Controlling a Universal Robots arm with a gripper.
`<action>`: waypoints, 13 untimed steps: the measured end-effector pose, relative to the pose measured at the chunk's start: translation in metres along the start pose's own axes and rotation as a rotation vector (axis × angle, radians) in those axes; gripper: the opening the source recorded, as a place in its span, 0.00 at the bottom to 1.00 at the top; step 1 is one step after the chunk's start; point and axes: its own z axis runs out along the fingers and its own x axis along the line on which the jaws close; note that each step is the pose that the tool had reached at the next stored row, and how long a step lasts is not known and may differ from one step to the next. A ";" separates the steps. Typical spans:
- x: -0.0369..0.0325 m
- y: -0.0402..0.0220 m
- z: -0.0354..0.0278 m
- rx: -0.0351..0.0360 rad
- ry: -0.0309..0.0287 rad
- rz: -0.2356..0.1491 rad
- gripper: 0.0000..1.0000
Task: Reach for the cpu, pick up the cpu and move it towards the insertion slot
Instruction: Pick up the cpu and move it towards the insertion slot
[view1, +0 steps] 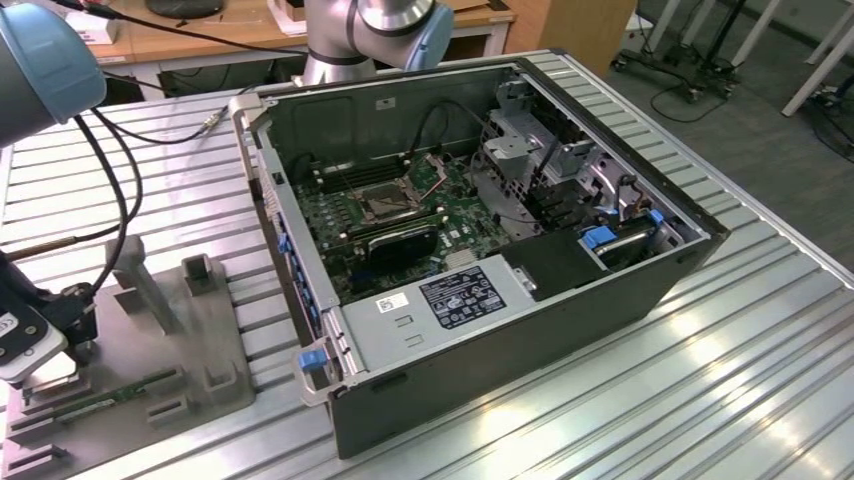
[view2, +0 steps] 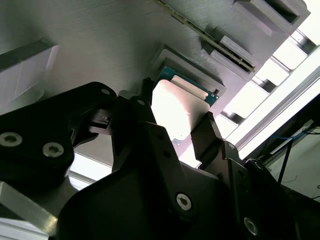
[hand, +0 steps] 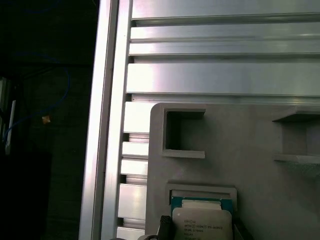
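Slatted aluminium table (view1: 747, 390), and down at the grey fixture plate (view1: 200, 330) the gripper (view2: 177, 106) is closed, fingers (view2: 145, 112) gripping the cpu (view2: 175, 125), which lies flat in its recess. An off-centre squeeze could cock the chip against the recess walls, or let it slip. Moving outward, the green memory strip (view1: 114, 393) lies near. Then the computer case (view1: 534, 340) wall stands between here and the insertion slot (view1: 378, 203).

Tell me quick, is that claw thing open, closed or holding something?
Gripper: down at the cpu, which sits in its grey holder; it is shut on it.
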 end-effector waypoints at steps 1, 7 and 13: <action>0.0000 0.0000 -0.0002 0.0000 0.0000 0.000 0.55; 0.0000 0.0001 -0.0021 0.0000 0.0002 0.000 0.55; 0.0000 0.0002 -0.0039 0.0000 0.0001 0.000 0.55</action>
